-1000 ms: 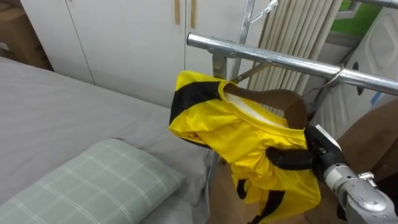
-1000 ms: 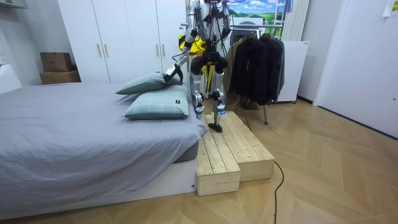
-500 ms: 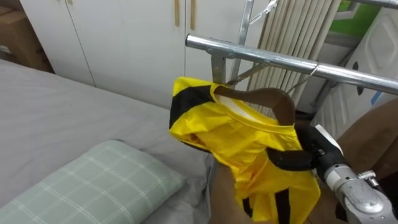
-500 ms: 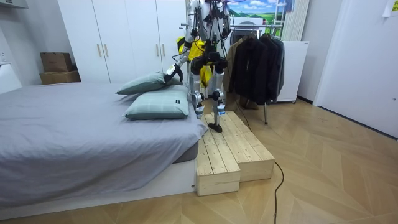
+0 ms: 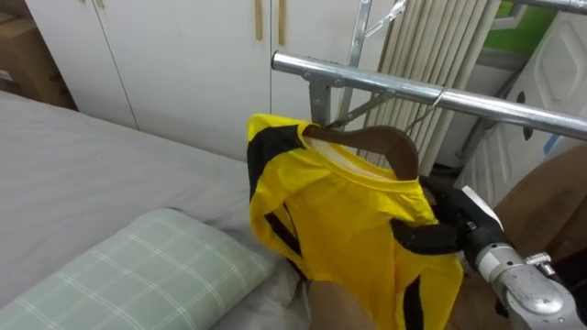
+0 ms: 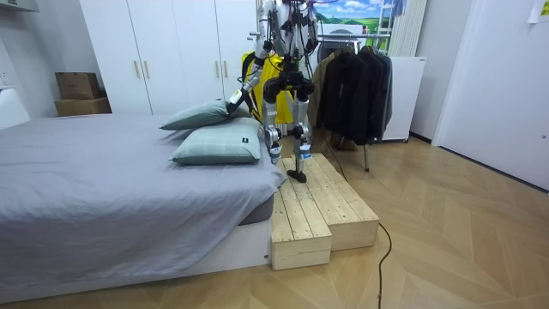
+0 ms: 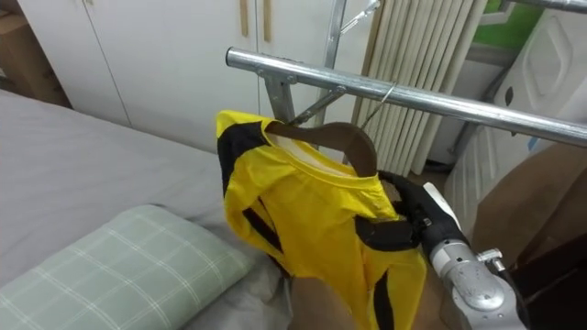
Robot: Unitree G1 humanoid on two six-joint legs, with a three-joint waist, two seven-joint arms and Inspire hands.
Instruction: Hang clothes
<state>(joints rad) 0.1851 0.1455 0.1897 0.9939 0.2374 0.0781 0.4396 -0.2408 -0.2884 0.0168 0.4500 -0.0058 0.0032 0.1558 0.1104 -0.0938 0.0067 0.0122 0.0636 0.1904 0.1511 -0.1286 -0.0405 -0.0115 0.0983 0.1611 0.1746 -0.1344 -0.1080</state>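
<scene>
A yellow shirt (image 5: 353, 220) with black trim hangs on a brown wooden hanger (image 5: 378, 140). The hanger's wire hook (image 5: 431, 103) sits over the metal rail (image 5: 514, 108) of a clothes rack. My right hand (image 5: 463, 225) is at the shirt's right shoulder. Its dark thumb (image 5: 424, 240) lies across the yellow cloth and its fingers go behind the shirt, hidden. In the room view I stand on a wooden platform (image 6: 319, 206) between bed and rack, and my left hand (image 6: 233, 102) hangs low over the pillows, holding nothing.
A checked green pillow (image 5: 138, 266) lies on the grey bed (image 5: 83, 160) at my left. White wardrobe doors (image 5: 183, 55) stand behind. A brown garment (image 5: 550, 197) hangs at the right, and dark coats (image 6: 352, 86) fill the rack further along.
The hanger hook has slid left along the rail. The shirt's bunched lower part has dropped and now hangs straighter. My right hand has stayed at the shirt's right shoulder.
</scene>
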